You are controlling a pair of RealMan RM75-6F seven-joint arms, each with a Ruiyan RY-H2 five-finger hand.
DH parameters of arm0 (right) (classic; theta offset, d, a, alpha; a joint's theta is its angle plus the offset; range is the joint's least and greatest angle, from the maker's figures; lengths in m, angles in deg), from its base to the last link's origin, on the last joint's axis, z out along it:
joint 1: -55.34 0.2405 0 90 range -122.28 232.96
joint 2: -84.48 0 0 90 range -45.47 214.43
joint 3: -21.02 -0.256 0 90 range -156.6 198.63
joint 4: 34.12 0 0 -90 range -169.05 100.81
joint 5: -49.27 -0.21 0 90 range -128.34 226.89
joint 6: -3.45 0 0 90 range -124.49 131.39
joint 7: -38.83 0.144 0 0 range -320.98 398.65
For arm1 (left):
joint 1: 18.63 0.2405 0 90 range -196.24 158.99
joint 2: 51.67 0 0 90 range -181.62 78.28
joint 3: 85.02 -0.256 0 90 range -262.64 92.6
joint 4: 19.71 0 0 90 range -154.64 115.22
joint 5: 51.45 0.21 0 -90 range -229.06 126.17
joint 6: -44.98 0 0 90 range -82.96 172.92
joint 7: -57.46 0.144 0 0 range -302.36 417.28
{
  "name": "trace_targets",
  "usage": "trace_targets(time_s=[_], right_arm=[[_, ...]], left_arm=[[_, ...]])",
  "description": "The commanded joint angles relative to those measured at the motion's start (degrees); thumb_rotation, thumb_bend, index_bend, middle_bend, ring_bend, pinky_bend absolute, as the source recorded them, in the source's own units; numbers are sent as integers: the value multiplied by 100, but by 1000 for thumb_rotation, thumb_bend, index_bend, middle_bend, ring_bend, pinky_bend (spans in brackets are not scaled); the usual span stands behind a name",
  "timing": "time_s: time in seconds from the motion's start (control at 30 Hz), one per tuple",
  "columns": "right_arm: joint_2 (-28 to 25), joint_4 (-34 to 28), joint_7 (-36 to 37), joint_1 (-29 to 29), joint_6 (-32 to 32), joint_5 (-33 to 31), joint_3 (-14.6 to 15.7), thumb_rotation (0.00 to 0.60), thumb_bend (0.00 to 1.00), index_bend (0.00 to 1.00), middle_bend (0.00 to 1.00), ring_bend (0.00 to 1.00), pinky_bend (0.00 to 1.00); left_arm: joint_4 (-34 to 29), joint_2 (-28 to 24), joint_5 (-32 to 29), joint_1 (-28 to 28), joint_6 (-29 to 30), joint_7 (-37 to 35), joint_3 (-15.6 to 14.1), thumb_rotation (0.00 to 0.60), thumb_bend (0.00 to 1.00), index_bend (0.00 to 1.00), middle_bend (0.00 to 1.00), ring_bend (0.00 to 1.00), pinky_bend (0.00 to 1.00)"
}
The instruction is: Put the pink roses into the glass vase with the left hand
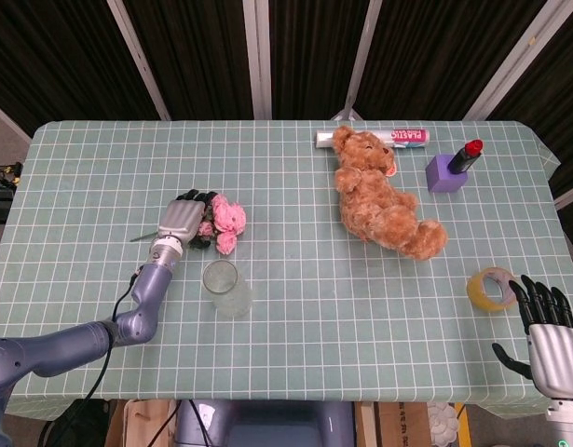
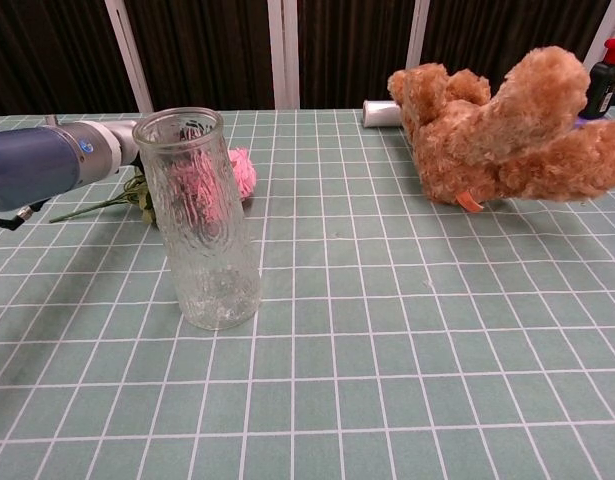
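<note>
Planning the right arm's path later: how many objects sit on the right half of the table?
4: teddy bear centre-right, white tube at the far edge behind it, purple block holding a red-capped bottle, and tape roll beside the right hand.
</note>
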Motion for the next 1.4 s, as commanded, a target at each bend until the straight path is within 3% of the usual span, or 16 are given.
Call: trace_targets(time_s=[0.03,0.3,0.5,0.83,0.93,1.1,1.3,1.4], right_arm=[[3,1,0,3,-2,-1,0,600,221,82,54,0,0],[-7,3,22,10,-22,-25,2,600,220,82,54,0,0],[-23,6,54,-1,0,8,18,600,221,83,54,0,0],[-48,-9,86,-23,40,41,36,600,221,93,54,0,0],[-53,-20,80,-26,41,50,45,600,221,93,54,0,0],[-54,-43,53,-30,40,64,59,600,221,93,53,0,0],[-47,-75,16,-25,36,103,77,600,221,93,54,0,0],[-44,-83,12,-18,28,123,83,600,221,93,54,0,0]], left_arm=[[54,62,-33,-28,44,75,-19,600,316,157,191,122,228],[271,289,72,-53,157,153,-59,600,399,254,281,203,318],[332,350,273,-11,362,146,-55,600,476,354,401,290,409],[109,-11,706,297,633,-231,-6,600,494,383,415,300,421],[-199,-379,1110,538,832,-770,72,600,494,382,416,300,421],[-864,-1077,1915,1039,1233,-2262,362,600,493,356,396,300,421],[-2119,-2201,2778,1684,1523,-4386,835,600,489,342,382,297,416],[-2683,-2699,3143,1918,1650,-5102,1009,600,487,343,378,294,410]])
